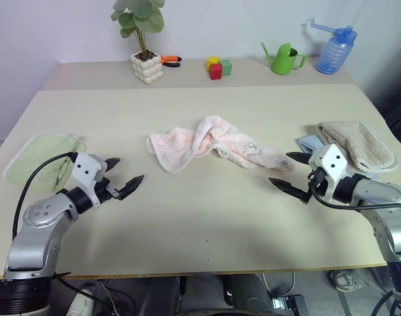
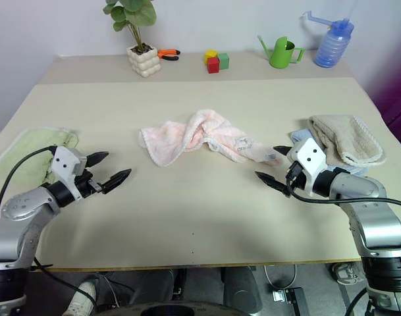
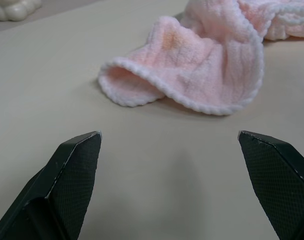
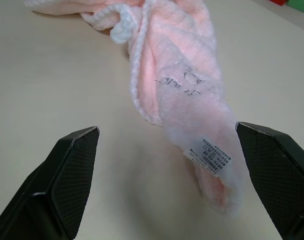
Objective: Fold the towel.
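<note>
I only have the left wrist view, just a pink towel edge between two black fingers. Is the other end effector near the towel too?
Observer: Yes. The right end effector hangs open just short of the towel at its opposite end, not touching it.
Operator: Is the towel flat or bunched?
Observer: Bunched and twisted in a crumpled strip across the middle of the table.
Operator: Any label on it?
Observer: The right wrist view shows a small white printed tag near the towel's tip, with dark scribbled marks above it.
Operator: Other cloths around?
Observer: A light green towel lies beside the left end effector, and a beige towel sits on the right side.
</note>
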Motion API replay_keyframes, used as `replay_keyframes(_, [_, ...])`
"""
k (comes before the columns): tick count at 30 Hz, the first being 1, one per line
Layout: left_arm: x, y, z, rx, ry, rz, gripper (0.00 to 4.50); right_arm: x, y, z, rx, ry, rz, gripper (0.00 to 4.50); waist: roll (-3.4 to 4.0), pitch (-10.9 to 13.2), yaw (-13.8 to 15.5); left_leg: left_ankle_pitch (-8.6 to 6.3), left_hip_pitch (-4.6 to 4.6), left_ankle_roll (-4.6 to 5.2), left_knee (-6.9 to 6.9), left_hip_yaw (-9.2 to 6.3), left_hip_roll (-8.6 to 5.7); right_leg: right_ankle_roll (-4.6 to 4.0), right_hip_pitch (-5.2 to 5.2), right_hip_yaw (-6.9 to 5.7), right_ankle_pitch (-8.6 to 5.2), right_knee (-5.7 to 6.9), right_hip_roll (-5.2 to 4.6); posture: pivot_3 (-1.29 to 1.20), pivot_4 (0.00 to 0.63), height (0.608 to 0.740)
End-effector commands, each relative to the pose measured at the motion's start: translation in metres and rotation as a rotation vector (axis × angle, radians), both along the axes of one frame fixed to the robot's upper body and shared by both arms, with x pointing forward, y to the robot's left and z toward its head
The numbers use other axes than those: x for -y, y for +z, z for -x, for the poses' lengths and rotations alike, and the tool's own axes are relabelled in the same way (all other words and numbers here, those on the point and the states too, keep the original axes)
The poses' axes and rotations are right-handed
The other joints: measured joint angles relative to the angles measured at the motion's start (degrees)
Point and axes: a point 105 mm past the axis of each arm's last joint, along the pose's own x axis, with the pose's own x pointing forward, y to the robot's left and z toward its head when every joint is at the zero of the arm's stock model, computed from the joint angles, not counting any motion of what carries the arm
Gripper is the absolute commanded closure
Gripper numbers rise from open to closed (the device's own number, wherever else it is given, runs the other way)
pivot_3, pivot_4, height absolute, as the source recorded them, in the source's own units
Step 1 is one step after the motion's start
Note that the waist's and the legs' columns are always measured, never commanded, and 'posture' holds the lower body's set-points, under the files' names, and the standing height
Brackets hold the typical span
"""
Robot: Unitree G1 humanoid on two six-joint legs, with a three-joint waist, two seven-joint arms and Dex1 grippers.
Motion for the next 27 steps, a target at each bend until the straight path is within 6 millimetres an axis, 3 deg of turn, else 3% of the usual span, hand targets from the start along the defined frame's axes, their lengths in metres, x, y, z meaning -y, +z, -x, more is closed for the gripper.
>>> replay_keyframes(1, [0.003,0.010,-0.002,0.049,-0.008,-0.002,0.00,-0.009,0.011,0.001,0.048,0.028,-0.005,0.00,0.00,0.00,-0.02,0.00,0.00,0.00,0.00,0.00,0.00,0.00,0.00,0.00,0.00,0.00,0.00,0.00,0.150,0.730])
replay_keyframes(9, [0.007,0.001,0.009,0.010,-0.051,-0.052,0.00,-0.023,0.012,-0.002,0.059,0.054,-0.020,0.00,0.00,0.00,-0.09,0.00,0.02,0.00,-0.01,0.01,0.01,0.00,0.00,0.01,0.00,0.02,0.01,0.00,0.150,0.730])
replay_keyframes(19, [0.050,-0.007,0.031,-0.011,-0.323,-0.160,0.00,-0.050,-0.005,0.012,0.046,0.086,-0.019,0.00,0.00,0.00,0.00,-0.01,0.02,0.01,0.00,0.02,0.00,0.00,0.02,0.03,0.00,0.00,-0.01,0.00,0.150,0.730])
replay_keyframes(27, [0.061,-0.016,0.022,0.047,-0.375,-0.288,0.00,-0.071,-0.019,0.029,0.034,0.141,0.006,0.00,0.00,-0.01,0.02,0.00,0.04,0.01,-0.01,0.03,0.01,-0.01,0.01,0.03,0.00,0.01,0.02,0.00,0.150,0.730])
